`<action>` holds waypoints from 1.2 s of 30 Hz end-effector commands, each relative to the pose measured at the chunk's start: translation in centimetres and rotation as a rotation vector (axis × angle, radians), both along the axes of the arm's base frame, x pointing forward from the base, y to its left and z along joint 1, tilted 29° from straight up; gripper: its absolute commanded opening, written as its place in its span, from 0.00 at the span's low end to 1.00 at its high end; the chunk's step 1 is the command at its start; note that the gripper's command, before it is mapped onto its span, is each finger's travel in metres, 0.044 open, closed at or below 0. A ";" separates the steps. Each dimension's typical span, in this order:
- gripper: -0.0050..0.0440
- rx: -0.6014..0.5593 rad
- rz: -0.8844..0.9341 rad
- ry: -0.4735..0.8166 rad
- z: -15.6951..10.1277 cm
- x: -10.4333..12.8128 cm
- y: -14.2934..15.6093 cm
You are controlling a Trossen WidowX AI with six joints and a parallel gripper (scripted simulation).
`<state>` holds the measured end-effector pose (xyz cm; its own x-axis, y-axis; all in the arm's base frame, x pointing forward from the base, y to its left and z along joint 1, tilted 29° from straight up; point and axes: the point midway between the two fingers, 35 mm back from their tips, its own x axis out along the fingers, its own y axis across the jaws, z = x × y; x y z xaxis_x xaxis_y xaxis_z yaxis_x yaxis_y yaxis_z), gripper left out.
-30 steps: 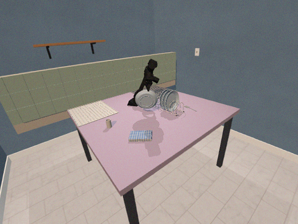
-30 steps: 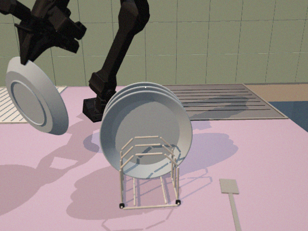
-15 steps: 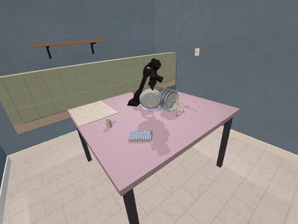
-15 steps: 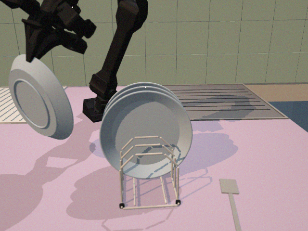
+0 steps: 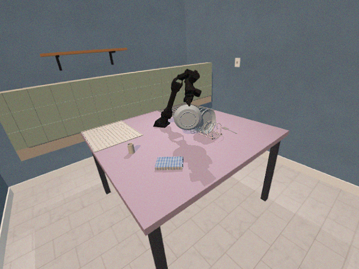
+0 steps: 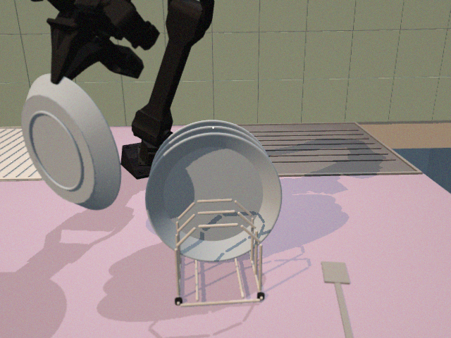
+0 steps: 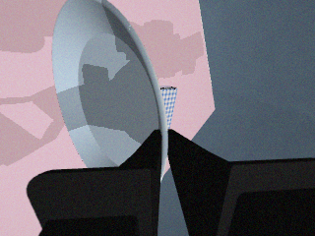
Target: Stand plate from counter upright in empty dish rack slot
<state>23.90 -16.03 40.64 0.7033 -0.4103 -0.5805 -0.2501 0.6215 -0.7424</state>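
My gripper [image 5: 189, 104] [image 6: 58, 79] [image 7: 162, 135] is shut on the rim of a pale grey-blue plate [image 5: 187, 118] [image 6: 54, 148] [image 7: 115, 93]. The plate hangs steeply tilted below the fingers, clear of the counter. In the exterior view it is left of the wire dish rack [image 6: 218, 302] [image 5: 213, 138], its underside partly facing that camera. Three plates [image 6: 225, 174] [image 5: 208, 115] stand upright one behind another in the rack's rear part. The rack's wire hoops nearest the exterior camera have no plate between them. The rack's two near feet are on the counter; its far feet are hidden.
A blue-checked block [image 5: 169, 161] [image 7: 169, 100] and a small beige cup [image 5: 131, 148] stand on the counter. A flat spatula [image 6: 335, 272] lies beside the rack. A striped pale mat [image 5: 111, 135] and a grey ribbed panel [image 6: 397, 169] lie towards the tiled wall.
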 end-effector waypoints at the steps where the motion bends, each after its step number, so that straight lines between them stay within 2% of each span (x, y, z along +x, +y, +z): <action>1: 0.10 -0.029 -0.021 -0.056 1.9 0.2 0.5; 12: 0.10 -0.020 -0.034 -0.138 3.8 1.1 2.1; 36: 0.10 -0.020 -0.034 -0.140 3.8 1.1 2.1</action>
